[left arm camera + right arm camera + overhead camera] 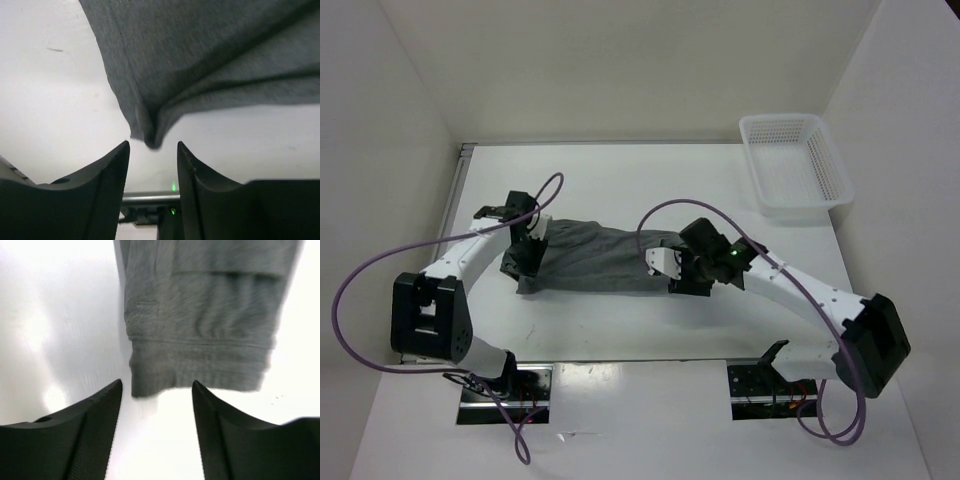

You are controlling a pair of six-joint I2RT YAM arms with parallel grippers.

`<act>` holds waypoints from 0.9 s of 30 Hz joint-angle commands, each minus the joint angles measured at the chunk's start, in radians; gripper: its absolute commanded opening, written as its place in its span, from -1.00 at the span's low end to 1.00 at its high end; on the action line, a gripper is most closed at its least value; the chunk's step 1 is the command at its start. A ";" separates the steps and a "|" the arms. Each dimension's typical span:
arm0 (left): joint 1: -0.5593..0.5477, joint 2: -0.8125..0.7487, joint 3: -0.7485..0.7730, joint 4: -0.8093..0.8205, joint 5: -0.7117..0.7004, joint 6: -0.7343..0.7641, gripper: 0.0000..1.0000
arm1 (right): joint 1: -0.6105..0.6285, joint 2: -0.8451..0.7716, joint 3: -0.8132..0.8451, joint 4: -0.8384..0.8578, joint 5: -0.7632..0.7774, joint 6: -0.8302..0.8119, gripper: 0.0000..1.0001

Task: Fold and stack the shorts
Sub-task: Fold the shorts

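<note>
Left tool point(152, 145), we see, has its fingers apart with nothing between them, a corner of the grey shorts point(595, 258) just ahead. Our right tool point(156, 382) is likewise spread and empty at the opposite, banded edge. We find the shorts lying on the counter point(650, 180), between both tools.

The shorts point(590, 258) are grey knit cloth, matt and softly napped; the band point(200, 367) at the right end shows fine gathered ribbing and stitched seams. The table point(620, 180) is a white, smooth surface with a faint sheen. The basket point(832, 165) at the far right is white plastic with an open lattice wall. On the left gripper point(152, 143) and right gripper point(157, 381), the fingers point(95, 195) are black, matt, hard plastic with a finely grained inner face. The arm shells point(470, 248) are smooth white plastic; the cables point(685, 203) have smooth purple sheathing.
</note>
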 commanded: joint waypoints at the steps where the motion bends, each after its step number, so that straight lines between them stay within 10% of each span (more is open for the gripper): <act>1: 0.005 -0.065 0.138 -0.186 0.100 0.002 0.03 | 0.000 -0.116 0.143 -0.148 -0.109 -0.001 0.29; 5: 0.015 -0.066 0.282 -0.265 0.224 0.002 0.08 | 0.000 -0.136 0.278 -0.141 -0.163 0.128 0.25; 10: -0.037 0.125 0.370 -0.064 0.206 0.002 0.10 | 0.000 0.146 0.299 0.173 -0.142 0.371 -0.27; 15: -0.145 0.231 0.321 0.028 0.186 0.002 0.05 | 0.000 0.247 0.200 0.336 -0.114 0.307 -0.66; 27: -0.216 0.368 0.246 0.160 0.207 0.002 0.05 | 0.197 0.293 0.045 0.364 -0.100 0.188 -0.81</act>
